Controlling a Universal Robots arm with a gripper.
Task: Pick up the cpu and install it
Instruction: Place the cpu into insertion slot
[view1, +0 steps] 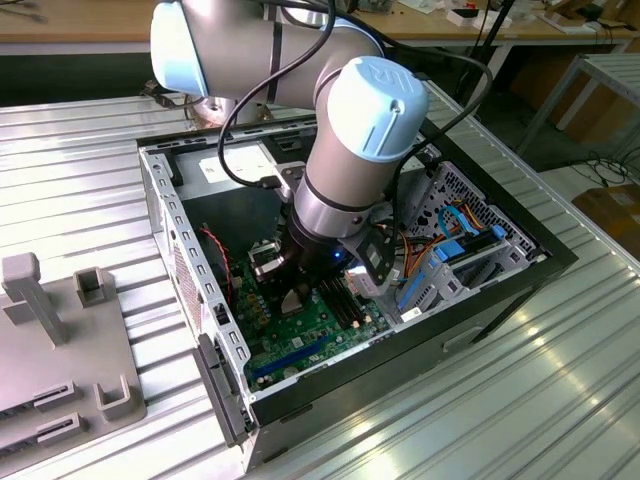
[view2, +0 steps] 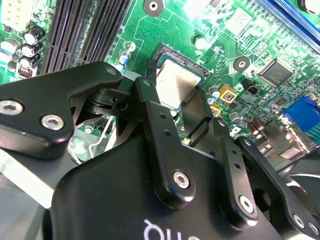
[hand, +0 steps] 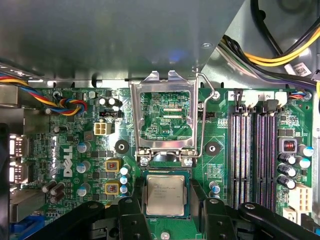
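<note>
Reaching down into one open computer case (view1: 165, 200), the single arm (view1: 340, 150), a smooth grey tube with pale blue caps, holds its one gripper (view1: 297, 298) low over the green motherboard (hand: 220, 170). One cpu (hand: 165, 195), a thin flat square with a dull silvery face, lies level within the black square socket (hand: 165, 171). In both wrist views the gripper's matte black body straddles it on two opposite sides. Whether the gripper is clamped on the chip or merely close beside its edges I cannot tell. Just beyond the socket one bright metal retention frame (hand: 135, 115), an open rectangle, stands open, with one thin wire lever (hand: 200, 120) along its side. Two round mounting holes (hand: 121, 146) flank it. Four long dark memory slots (hand: 240, 160) run parallel near the socket, and two small yellow-rimmed square parts (hand: 112, 165) sit on its other side. The case rests on one ribbed, shiny metal table (view1: 80, 180). On the exterior view's left, one pale grey moulded fixture (view1: 50, 350) lies on the table.
</note>
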